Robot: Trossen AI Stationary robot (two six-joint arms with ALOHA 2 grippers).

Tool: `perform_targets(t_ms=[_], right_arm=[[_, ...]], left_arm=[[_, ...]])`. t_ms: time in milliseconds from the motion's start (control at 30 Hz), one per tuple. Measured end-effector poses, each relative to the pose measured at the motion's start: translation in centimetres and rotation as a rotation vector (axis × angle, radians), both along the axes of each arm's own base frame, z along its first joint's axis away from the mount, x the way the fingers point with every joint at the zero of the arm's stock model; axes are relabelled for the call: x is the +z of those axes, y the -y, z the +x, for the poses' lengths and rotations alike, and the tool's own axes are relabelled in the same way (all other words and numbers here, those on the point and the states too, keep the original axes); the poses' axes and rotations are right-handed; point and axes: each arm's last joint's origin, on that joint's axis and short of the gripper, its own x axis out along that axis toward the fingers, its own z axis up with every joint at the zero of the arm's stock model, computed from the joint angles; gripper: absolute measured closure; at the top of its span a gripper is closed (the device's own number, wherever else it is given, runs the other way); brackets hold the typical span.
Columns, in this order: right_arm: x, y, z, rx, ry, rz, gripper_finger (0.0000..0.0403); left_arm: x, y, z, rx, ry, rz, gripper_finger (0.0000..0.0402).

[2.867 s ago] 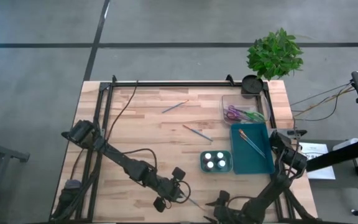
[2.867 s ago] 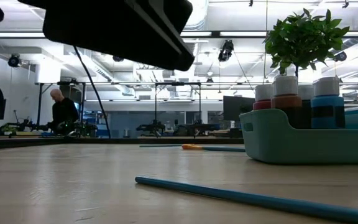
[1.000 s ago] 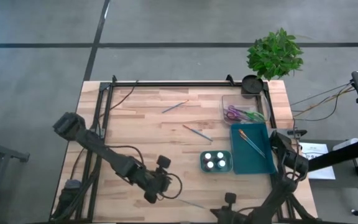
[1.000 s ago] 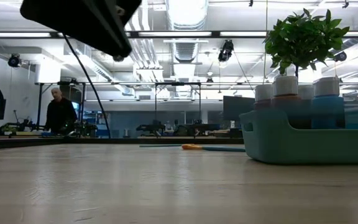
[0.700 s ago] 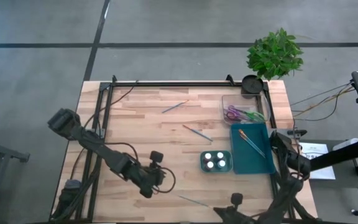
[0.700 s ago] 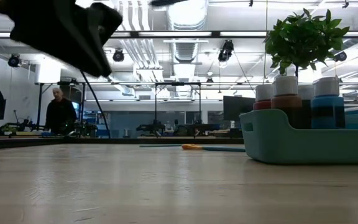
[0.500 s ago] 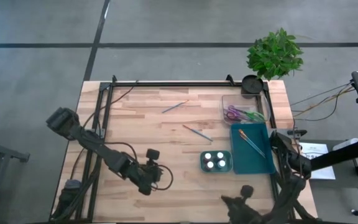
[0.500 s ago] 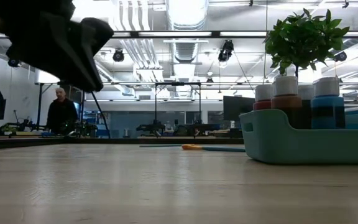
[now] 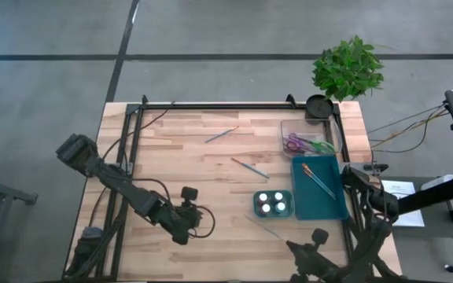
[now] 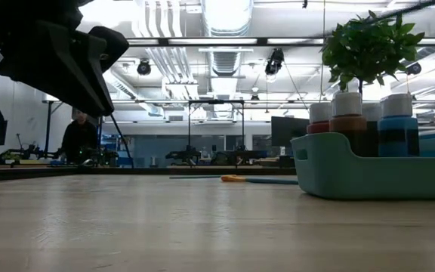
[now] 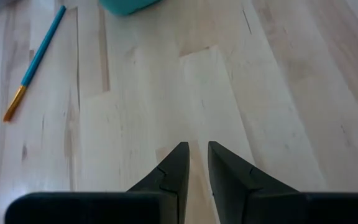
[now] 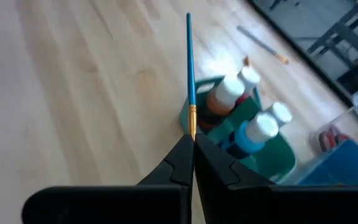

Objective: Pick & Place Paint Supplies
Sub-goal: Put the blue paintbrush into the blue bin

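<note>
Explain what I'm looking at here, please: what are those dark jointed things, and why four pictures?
They are two robot arms at a wooden table, each ending in a two-finger gripper. One picture looks straight down, one looks level across the tabletop, and two come from cameras on the arms' wrists. The right gripper is shut on a blue paintbrush, lifted near a small teal holder of paint bottles. The left gripper holds nothing, its fingers slightly apart. Two more brushes lie on the wood, another two lie in a teal tray, and a clear bin sits beside a potted plant.
</note>
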Motion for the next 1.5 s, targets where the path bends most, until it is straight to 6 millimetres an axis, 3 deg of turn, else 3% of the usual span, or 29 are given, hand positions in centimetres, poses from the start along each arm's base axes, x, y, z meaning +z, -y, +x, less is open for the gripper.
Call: perform_targets(t_ms=[400, 567, 700, 900, 1067, 1200, 1333, 1500], right_arm=[[-1.4, 3.0, 2.7, -0.073, -0.015, -0.096, 0.0395], [-1.0, 4.2, 4.0, -0.08, -0.007, -0.135, 0.0395], [0.2, 5.1, 4.6, -0.084, -0.015, -0.138, 0.0395], [4.4, 7.4, 4.6, -0.072, -0.008, -0.108, 0.0395], [7.8, 10.3, 3.9, -0.086, -0.052, -0.03, 0.0395], [9.2, 12.4, 2.7, -0.124, -0.141, 0.095, 0.0395], [9.1, 14.3, 1.1, -0.172, -0.22, 0.186, 0.0395], [7.2, 16.0, -1.0, -0.269, -0.288, 0.246, 0.0395]], left_arm=[[0.0, 0.2, -0.1, -0.002, 0.003, -0.007, 0.0333], [0.0, 0.5, -0.3, -0.009, 0.003, -0.01, 0.0333], [0.0, 0.9, -0.5, -0.018, 0.003, -0.014, 0.0333], [0.0, 1.3, -0.8, -0.03, 0.003, -0.018, 0.0333], [0.0, 1.6, -1.0, -0.036, 0.004, -0.022, 0.0333], [0.0, 1.7, -1.1, -0.041, 0.003, -0.024, 0.0333], [0.0, 1.8, -1.2, -0.044, 0.003, -0.025, 0.0333], [0.0, 1.8, -1.2, -0.044, 0.007, -0.028, 0.0333]])
